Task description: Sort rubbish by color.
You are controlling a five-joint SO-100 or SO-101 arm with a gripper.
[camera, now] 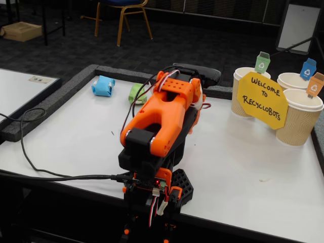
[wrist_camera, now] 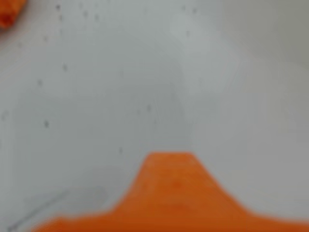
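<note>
A: What is seen on the wide white bench (camera: pixel 243 167), taken from the largest thing down?

B: The orange and black printed arm (camera: pixel 162 116) is seen folded low over the middle of the bench, probably parked clear of the wads. Three ribbed cream paper cups (camera: pixel 298 119) are grouped at the right in the fixed view, each fitted with a small coloured recycling tag, and a yellow paper "Welcome to Recyclobots" sign (camera: pixel 262 99) is leaned across them. They are judged to be the sorting bins, one per colour.

A: And the rubbish itself?

B: A light blue crumpled paper wad (camera: pixel 103 85) is set near the far left edge, with a light green crumpled wad (camera: pixel 136 93) just beside it, partly hidden behind the arm. A scrap of an orange crumpled wad (wrist_camera: pixel 8 13) is caught, blurred, in the top left corner of the wrist view. All are small and loosely creased; none is in a cup, so sorting is judged not begun.

A: The hand?

B: One orange finger (wrist_camera: pixel 171 193) is shown over bare bench in the wrist view. Nothing is seen held, but whether it is released or clenched cannot be told.
</note>
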